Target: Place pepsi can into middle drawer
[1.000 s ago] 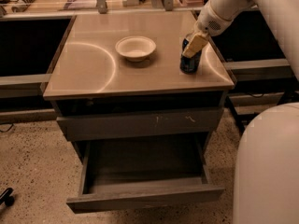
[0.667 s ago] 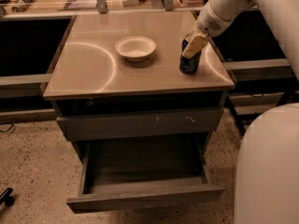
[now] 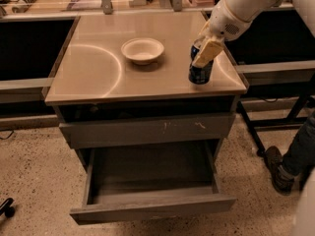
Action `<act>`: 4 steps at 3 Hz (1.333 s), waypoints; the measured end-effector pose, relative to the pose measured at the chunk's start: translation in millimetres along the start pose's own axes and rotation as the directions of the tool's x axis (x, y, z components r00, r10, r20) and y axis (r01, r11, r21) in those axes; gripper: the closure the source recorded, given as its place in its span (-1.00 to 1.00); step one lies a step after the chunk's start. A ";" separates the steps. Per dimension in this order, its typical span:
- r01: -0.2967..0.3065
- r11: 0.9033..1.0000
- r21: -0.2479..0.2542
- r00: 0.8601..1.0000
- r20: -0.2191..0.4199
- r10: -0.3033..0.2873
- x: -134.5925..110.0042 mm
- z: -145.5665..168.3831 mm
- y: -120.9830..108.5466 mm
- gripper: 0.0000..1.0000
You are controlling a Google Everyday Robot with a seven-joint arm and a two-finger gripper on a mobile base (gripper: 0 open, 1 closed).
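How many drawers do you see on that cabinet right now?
2. The middle drawer is pulled open at the bottom; the scratched drawer front sits shut above it. Others may be hidden. The gripper is at the pepsi can on top.

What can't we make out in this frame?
- Camera view: the top and label of the small dark blue pepsi can are covered by the gripper, which sits over it near the cabinet top's right edge.
- Camera view: the rear of the open dark grey middle drawer is shadowed beneath the scratched grey drawer front.
- Camera view: the person is cut off by the right edge.
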State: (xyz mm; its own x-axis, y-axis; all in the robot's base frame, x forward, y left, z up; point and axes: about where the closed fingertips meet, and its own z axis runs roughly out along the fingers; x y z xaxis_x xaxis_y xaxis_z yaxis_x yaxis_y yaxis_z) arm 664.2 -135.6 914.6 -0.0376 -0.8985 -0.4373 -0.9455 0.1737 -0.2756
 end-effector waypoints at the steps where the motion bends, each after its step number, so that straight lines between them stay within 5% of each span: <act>1: 0.051 0.999 -0.014 0.999 0.017 -0.051 -12.4 -27.6 40.8 1.00; 2: 0.068 0.996 -0.053 0.997 0.041 -0.065 -17.7 -58.2 88.3 1.00; 4: 0.079 0.994 -0.072 0.997 0.028 -0.077 -13.2 -54.0 105.5 1.00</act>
State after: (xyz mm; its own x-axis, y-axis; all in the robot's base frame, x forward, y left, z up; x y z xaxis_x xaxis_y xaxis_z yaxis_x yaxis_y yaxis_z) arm 547.5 -127.1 937.5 0.0445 -0.8978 -0.4381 -0.9663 0.0726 -0.2469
